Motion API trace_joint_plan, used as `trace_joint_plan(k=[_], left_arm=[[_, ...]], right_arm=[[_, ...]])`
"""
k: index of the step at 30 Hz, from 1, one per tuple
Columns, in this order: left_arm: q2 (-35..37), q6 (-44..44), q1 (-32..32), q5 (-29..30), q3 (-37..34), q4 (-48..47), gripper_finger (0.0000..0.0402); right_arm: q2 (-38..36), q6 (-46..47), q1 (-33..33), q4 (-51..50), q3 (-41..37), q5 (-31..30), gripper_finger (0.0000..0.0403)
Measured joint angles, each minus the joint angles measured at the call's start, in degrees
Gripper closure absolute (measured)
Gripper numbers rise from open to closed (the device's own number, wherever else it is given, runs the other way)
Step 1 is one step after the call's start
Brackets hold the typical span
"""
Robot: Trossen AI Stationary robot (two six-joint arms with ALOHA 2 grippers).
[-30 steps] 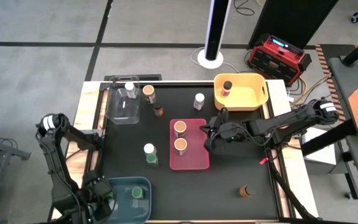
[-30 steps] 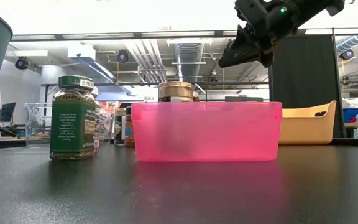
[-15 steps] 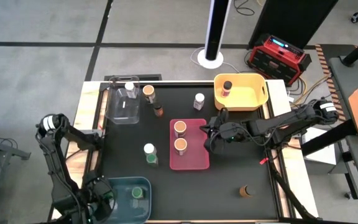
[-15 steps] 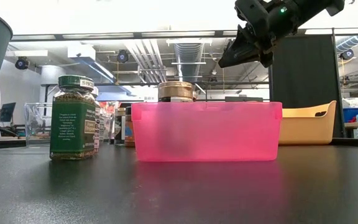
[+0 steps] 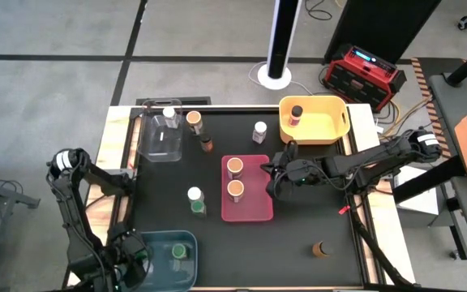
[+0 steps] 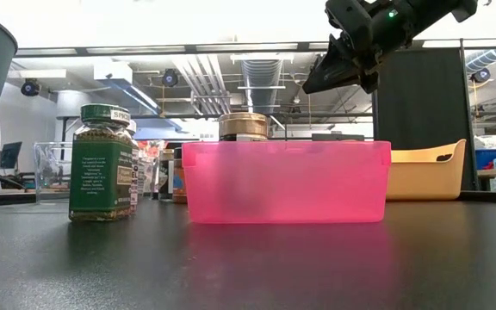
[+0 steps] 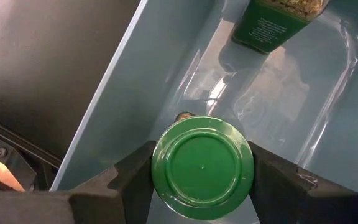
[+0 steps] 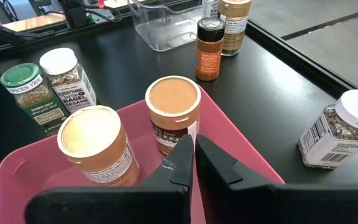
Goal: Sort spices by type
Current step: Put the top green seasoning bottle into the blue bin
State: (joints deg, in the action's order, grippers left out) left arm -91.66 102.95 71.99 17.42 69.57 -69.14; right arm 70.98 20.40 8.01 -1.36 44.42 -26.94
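Observation:
My left gripper (image 7: 202,169) points down into the blue bin (image 5: 159,243) at the table's near left, shut on a green-lidded spice jar (image 7: 202,167). A second green-labelled jar (image 7: 277,22) stands in the same bin. My right gripper (image 5: 272,188) hangs shut over the right rim of the pink bin (image 5: 247,209), with nothing between its fingers. Two tan-lidded jars (image 8: 173,99) (image 8: 89,134) stand in that bin. The yellow bin (image 5: 331,122) holds a dark-lidded jar (image 5: 296,113). My left gripper pinches the round green lid by its rim (image 7: 157,165), one finger on each of two opposite sides. The fingers come from above, pointing down. The jar is upright under them inside the blue bin. The lid hides whether its base rests on the bin's floor.
Loose jars stand on the black table: a white-lidded (image 5: 194,194) and a green-lidded one (image 5: 199,208) left of the pink bin, a white-lidded one (image 5: 259,130), an orange-lidded one (image 5: 193,120), a small dark one (image 5: 207,143), a brown-lidded one (image 5: 321,249). A clear bin (image 5: 162,139) stands far left.

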Motion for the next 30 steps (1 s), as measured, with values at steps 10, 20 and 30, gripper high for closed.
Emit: trace_joint_plan(k=[10,20,30], left_arm=[[0.0,2.4,0.0,-0.2,0.0,-0.7,0.0176],[0.0,1.5,0.0,-1.5,0.6,-0.8,0.0151],[0.0,0.7,0.0,-1.5,5.0,-6.8,0.0150]], right_arm=[[0.0,0.2,0.0,0.0,0.0,0.0,0.0394],[0.0,0.7,0.0,0.0,0.0,0.2,0.0394],[0.0,0.6,0.0,0.2,0.0,0.2,0.0394]])
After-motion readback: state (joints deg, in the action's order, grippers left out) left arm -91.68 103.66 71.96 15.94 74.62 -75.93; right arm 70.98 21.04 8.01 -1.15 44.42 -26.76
